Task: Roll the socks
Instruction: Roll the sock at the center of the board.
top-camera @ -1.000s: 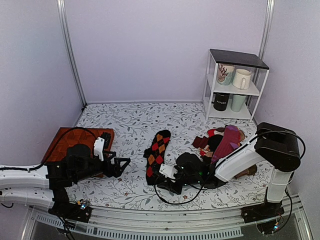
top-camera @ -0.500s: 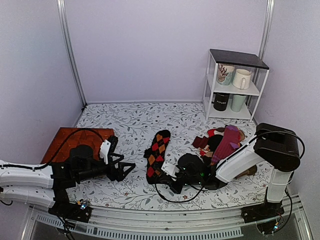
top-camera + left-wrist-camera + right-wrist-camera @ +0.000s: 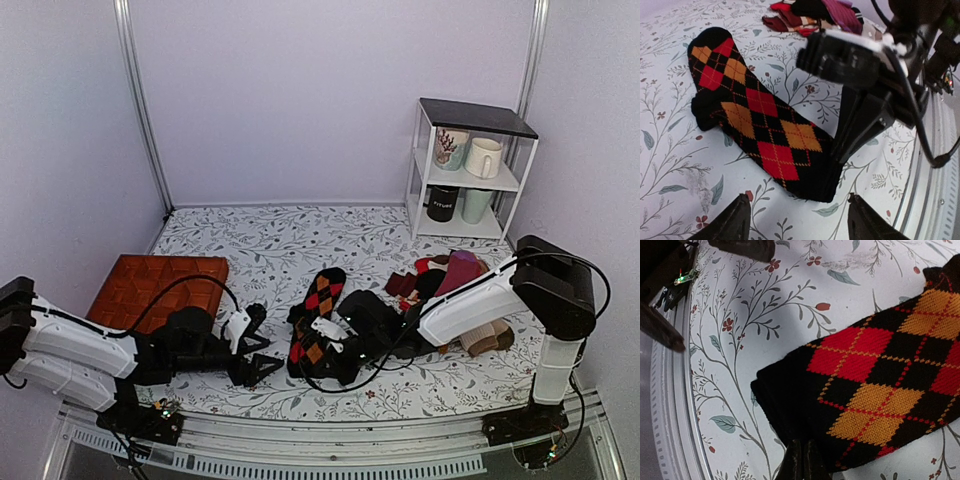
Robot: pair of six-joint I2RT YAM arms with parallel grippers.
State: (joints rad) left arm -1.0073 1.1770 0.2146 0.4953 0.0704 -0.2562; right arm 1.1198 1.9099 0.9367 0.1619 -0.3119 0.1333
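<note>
There are two arms down low over the desk (image 3: 250, 250), which wears one white cloth printed with thin grey-green leafy stems and small red flowers. Between the arms lie the argyle socks (image 3: 318, 305), a long flat strip of black knit running from the middle of the desk toward the near edge. Red and orange diamonds alternate along it, crossed by fine dotted orange lines, and the toe end is rounded and plain black. They lie so flat on one another that I cannot count the layers.

The right tool (image 3: 318, 369) has its two thin dark fingers pinched fully together on the black cuff end nearest the rail. In its own wrist view the tips meet right on that edge. The left tool (image 3: 797, 220) stands just beside that same end with its two blunt dark fingers (image 3: 732, 220) spread apart. It holds nothing, only bare cloth shows between them, and it does not touch the knit.

To the right of the strip is one loose pile of other socks (image 3: 455, 285), soft and rumpled, in maroon, purple, red and tan. At the left sits one reddish-brown tray (image 3: 160, 285), rectangular, divided into a grid of compartments. In the far right corner stands one white wire-frame shelf unit (image 3: 470, 170) with a black top and two white shelves. It carries four mugs (image 3: 482, 158), two to a shelf: one flowered, one cream, one black, one pale green, all smooth and glossy.
</note>
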